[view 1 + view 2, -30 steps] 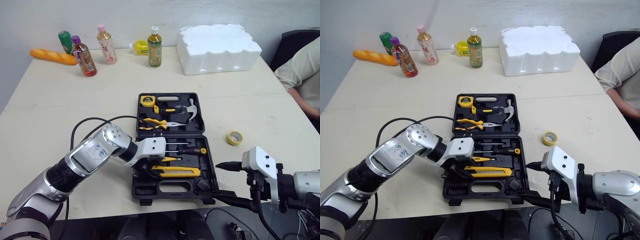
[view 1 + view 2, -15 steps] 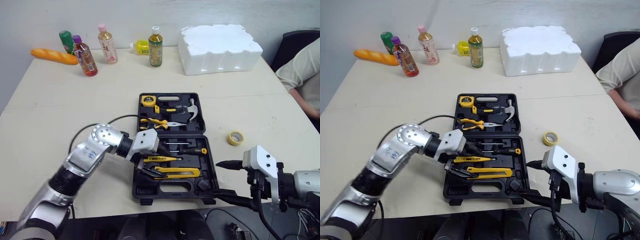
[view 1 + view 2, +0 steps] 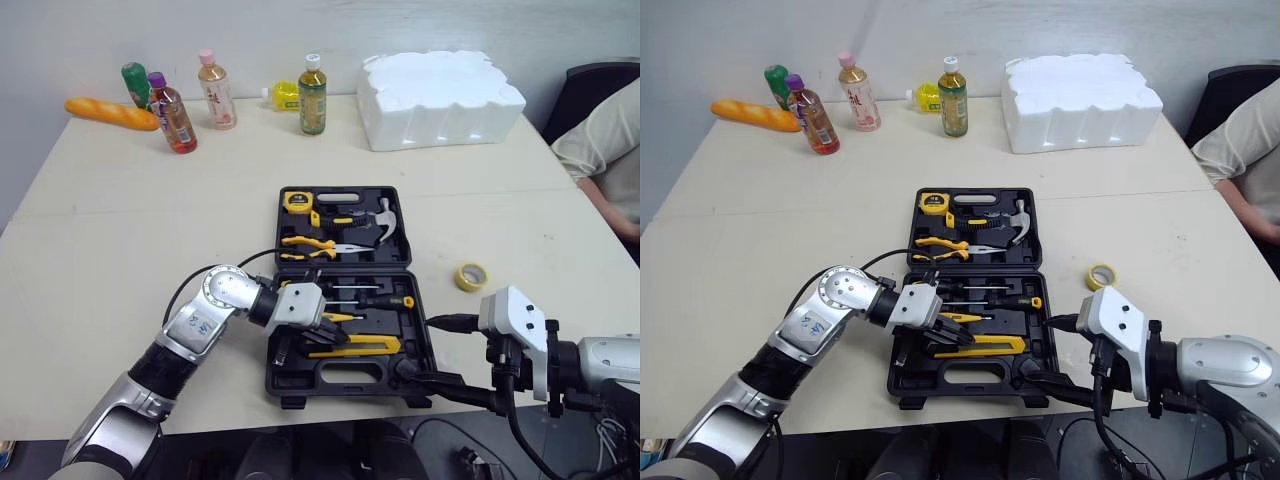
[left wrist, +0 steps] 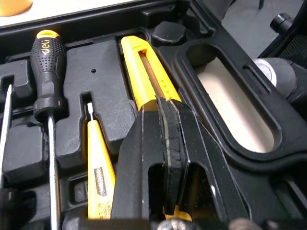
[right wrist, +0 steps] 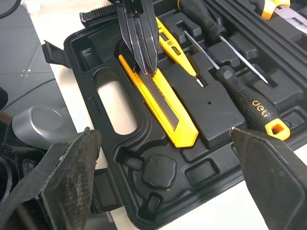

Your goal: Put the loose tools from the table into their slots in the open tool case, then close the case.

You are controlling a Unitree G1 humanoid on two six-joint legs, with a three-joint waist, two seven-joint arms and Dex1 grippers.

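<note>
The left end effector, fingers pressed together, touches one yellow utility knife in the open tool case. Beside it lie a screwdriver marked "deli" and a second screwdriver. The right end effector gapes wide over the case's corner, with one tape roll near it on the worktop.

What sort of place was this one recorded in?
Probably an office or lab room: a plain pale table against a bare wall, drink bottles and a foam block on it, and an office chair at the right.
</note>
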